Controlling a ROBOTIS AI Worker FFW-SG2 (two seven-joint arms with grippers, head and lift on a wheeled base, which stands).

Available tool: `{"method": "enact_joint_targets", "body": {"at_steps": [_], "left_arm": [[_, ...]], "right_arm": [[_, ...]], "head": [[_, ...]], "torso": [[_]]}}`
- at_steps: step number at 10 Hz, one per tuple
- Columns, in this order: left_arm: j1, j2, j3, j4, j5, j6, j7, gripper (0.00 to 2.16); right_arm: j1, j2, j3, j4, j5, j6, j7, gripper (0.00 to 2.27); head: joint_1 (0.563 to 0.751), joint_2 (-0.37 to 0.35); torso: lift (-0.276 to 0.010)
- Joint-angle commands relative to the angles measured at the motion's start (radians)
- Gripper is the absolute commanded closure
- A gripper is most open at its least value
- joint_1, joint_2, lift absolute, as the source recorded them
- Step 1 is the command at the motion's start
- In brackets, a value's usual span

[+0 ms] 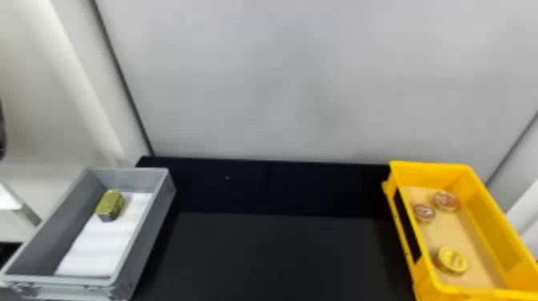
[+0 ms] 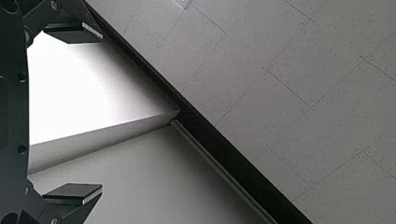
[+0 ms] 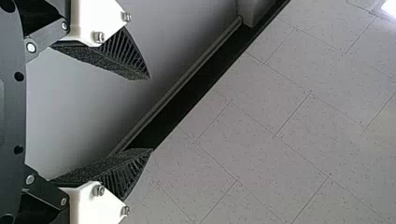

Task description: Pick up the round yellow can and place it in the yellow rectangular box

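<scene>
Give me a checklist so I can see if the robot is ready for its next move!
1. Left hand open, holding nothing: ok.
2. Right hand open, holding nothing: ok.
3. Round yellow can inside the yellow box: ok, it lies on the bottom.
4. Yellow box standing flat, open side up: ok.
5. Everything out of the gray box: not ok, a greenish block is in there.
6. Can shut tight: cannot tell.

Can (image 1: 454, 261) is yel w/ dk marks, box (image 1: 486, 224) yel, bin (image 1: 147, 232) gry.
</scene>
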Motion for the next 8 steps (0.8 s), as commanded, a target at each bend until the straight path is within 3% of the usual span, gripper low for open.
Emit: {"method": "enact_joint_targets", "body": {"at_steps": [1, 8], "left_arm": [[0.001, 0.0, 0.001, 0.002, 0.0, 0.001, 0.0, 0.14], [0.004, 0.0, 0.001, 0.003, 0.0, 0.001, 0.002, 0.14]], "right_arm": [[0.001, -0.005, 0.01, 0.003, 0.0, 0.01, 0.002, 0.33], [-0.004, -0.011, 0.016, 0.007, 0.0, 0.022, 0.002, 0.35]], "head": [[0.663, 0.054], [0.663, 0.054]], "torso": [[-0.01], [-0.01]]}}
